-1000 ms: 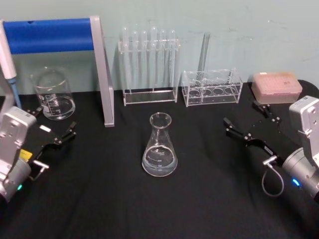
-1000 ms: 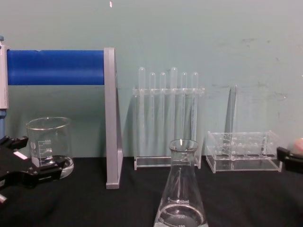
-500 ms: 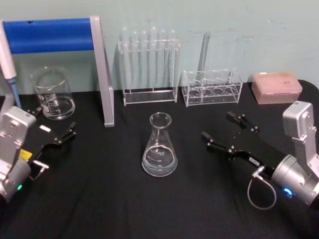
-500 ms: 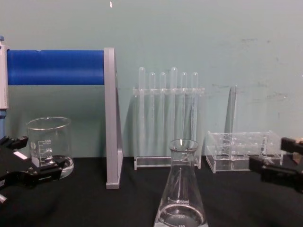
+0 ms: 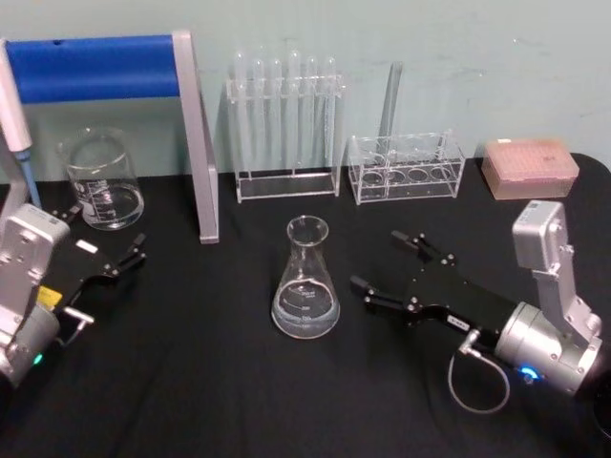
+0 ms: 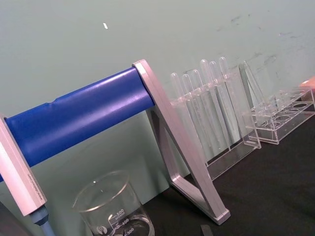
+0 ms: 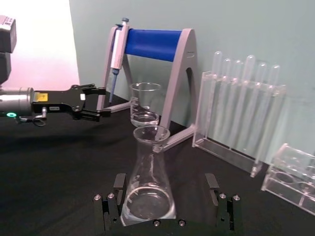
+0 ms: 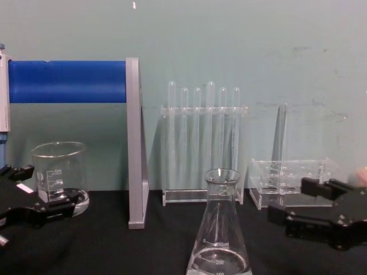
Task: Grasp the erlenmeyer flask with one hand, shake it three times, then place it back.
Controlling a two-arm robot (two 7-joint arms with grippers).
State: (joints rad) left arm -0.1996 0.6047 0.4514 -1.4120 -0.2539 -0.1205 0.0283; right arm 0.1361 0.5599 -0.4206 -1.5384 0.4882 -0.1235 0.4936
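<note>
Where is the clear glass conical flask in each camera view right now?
Head view: clear glass conical flask at table centre, left of the open right gripper.
Chest view: flask bottom centre.
Right wrist view: flask just ahead of the fingers.
Left wrist view: blue-barred grey stand, the landmark all views share.
Left gripper parked left.

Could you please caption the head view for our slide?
Open right gripper poised just right of the upright erlenmeyer flask; left gripper parked by the beaker.

The right gripper (image 5: 376,260) is black and two-fingered, on a silver cylindrical wrist (image 5: 544,348) with a blue light and a looping grey cable (image 5: 451,386). The black left gripper (image 5: 103,234) bears a white tag (image 5: 86,246) and, seemingly, a yellow sticker (image 7: 40,97).
</note>
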